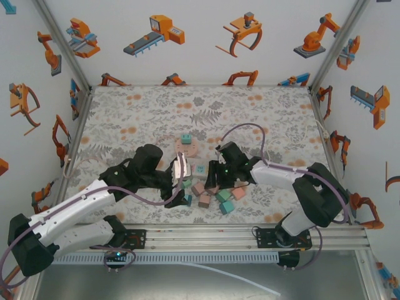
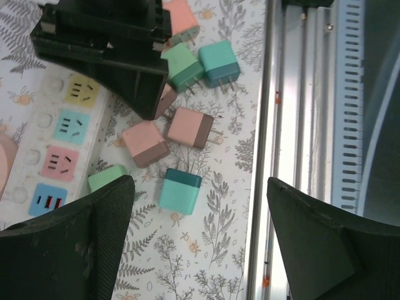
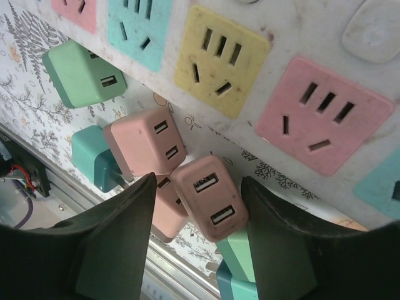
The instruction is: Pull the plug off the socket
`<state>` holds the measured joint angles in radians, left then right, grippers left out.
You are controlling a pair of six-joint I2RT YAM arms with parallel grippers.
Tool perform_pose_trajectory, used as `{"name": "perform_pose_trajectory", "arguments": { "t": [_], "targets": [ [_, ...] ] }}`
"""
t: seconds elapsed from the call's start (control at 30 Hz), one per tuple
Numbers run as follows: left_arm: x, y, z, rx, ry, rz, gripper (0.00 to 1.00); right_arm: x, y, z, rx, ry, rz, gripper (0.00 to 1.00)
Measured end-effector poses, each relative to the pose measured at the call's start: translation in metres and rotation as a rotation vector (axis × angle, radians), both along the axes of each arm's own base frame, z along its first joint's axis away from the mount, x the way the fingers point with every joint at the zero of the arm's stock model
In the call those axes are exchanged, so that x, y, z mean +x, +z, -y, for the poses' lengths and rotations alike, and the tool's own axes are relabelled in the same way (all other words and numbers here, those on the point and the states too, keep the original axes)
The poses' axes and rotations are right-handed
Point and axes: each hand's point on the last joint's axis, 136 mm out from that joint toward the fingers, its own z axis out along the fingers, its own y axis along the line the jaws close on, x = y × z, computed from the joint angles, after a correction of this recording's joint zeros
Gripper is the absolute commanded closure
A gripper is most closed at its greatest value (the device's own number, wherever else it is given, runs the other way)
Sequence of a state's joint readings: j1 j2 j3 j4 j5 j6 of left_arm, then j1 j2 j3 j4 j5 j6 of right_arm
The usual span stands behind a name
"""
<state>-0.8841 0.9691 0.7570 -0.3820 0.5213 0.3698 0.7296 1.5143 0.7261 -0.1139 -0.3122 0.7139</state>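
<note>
While both arms lean in over the middle of the floral table [image 1: 144,112], we find the socket [image 1: 184,164] lying between them, a long white strip running left to right along the near edge. From the left wrist we see the socket [image 2: 65,128] along the left side, its yellow, blue and pink outlets facing up with open slots. The right wrist shows the socket [image 3: 300,50] across the top of its view.

Our left gripper [image 1: 178,190] hangs above the strip's left end. Its jaws stand wide apart, holding nothing [image 2: 200,244]. A loose teal plug [image 2: 180,190] lies on the table just ahead of the gap, touching neither finger.

Our right gripper [image 1: 214,181] hangs over the scattered plugs in front of the strip. Its jaws are parted about one plug wide [image 3: 200,250] and straddle a pink plug [image 3: 209,199] with two ports. That plug lies against one finger [image 3: 294,250], while a slit of space shows before the other, so it is not clamped.

More loose plugs crowd around: a green plug [image 3: 81,74], a second pink plug [image 3: 144,140], and a pink-and-brown plug [image 2: 190,127]. They lie between the strip and the aluminium rail [image 2: 287,125].

On the round pink disc behind the strip sits a small teal block [image 1: 185,137]; we cannot tell if it is plugged in
</note>
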Motion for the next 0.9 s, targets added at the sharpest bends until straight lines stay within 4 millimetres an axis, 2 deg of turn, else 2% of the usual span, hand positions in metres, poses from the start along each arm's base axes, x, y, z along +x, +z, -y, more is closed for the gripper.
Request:
{"name": "perform_pose_trajectory", "arguments": {
  "t": [0.17, 0.37, 0.53, 0.7, 0.8, 0.9],
  "targets": [
    [0.019, 0.001, -0.007, -0.011, 0.126, 0.057, 0.16, 0.006, 0.024, 0.011, -0.015, -0.033, 0.084, 0.45],
    [0.05, 0.006, -0.017, -0.039, 0.324, 0.124, 0.1, 0.021, 0.082, 0.028, -0.005, -0.065, 0.322, 0.45],
    [0.087, 0.0, -0.039, -0.046, 0.611, 0.075, 0.07, 0.037, 0.125, 0.034, -0.035, 0.008, 0.588, 0.44],
    [0.141, -0.013, -0.082, -0.1, 1.02, -0.15, 0.05, 0.052, 0.171, 0.012, -0.074, 0.235, 0.917, 0.44],
    [0.16, -0.025, -0.095, -0.13, 1.181, -0.294, 0.04, 0.056, 0.191, -0.008, -0.094, 0.406, 1.115, 0.36],
    [0.17, -0.035, -0.097, -0.173, 1.275, -0.441, 0.05, 0.061, 0.197, -0.027, -0.134, 0.571, 1.275, 0.35]
  ]
}}
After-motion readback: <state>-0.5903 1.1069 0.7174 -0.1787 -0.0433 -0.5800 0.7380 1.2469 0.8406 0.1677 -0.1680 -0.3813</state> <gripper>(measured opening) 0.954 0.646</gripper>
